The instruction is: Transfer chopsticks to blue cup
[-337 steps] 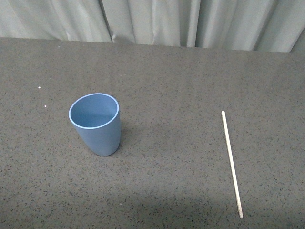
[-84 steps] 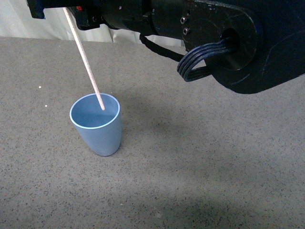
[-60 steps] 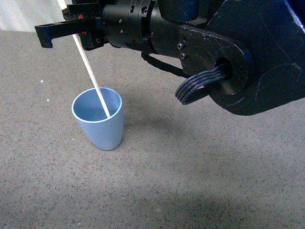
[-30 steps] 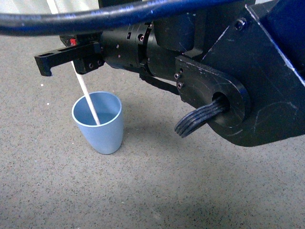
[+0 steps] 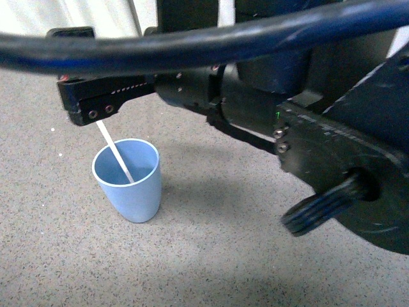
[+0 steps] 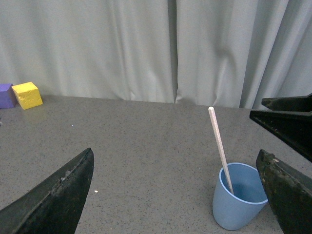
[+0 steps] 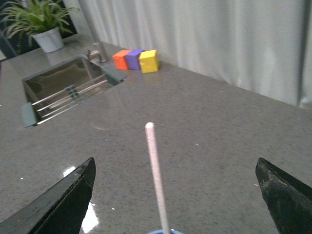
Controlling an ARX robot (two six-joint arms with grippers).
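Observation:
The blue cup point(image 5: 126, 182) stands upright on the grey counter. The chopstick point(image 5: 114, 153) stands in it, leaning against the rim, its top end hidden behind my right gripper. My right gripper point(image 5: 82, 71) is open and drawing back, and the stick is free in front of its fingertips. In the right wrist view the chopstick point(image 7: 155, 170) rises from the cup rim point(image 7: 163, 232), with the right gripper point(image 7: 178, 195) wide open and backed away from it. In the left wrist view, my open, empty left gripper point(image 6: 178, 204) faces the cup point(image 6: 240, 202) and chopstick point(image 6: 219, 146) from a distance.
My right arm point(image 5: 307, 147) fills the upper and right part of the front view. A sink point(image 7: 63, 85), a faucet point(image 7: 97, 51), orange point(image 7: 122, 59), purple point(image 7: 134, 58) and yellow point(image 7: 149, 61) cubes and a potted plant point(image 7: 41, 24) lie beyond the cup. Curtains back the counter.
The chopstick lay on the counter at the right, then hung from my right gripper over the cup. It has dropped lower into the cup, and the right gripper has let go and is drawing back.

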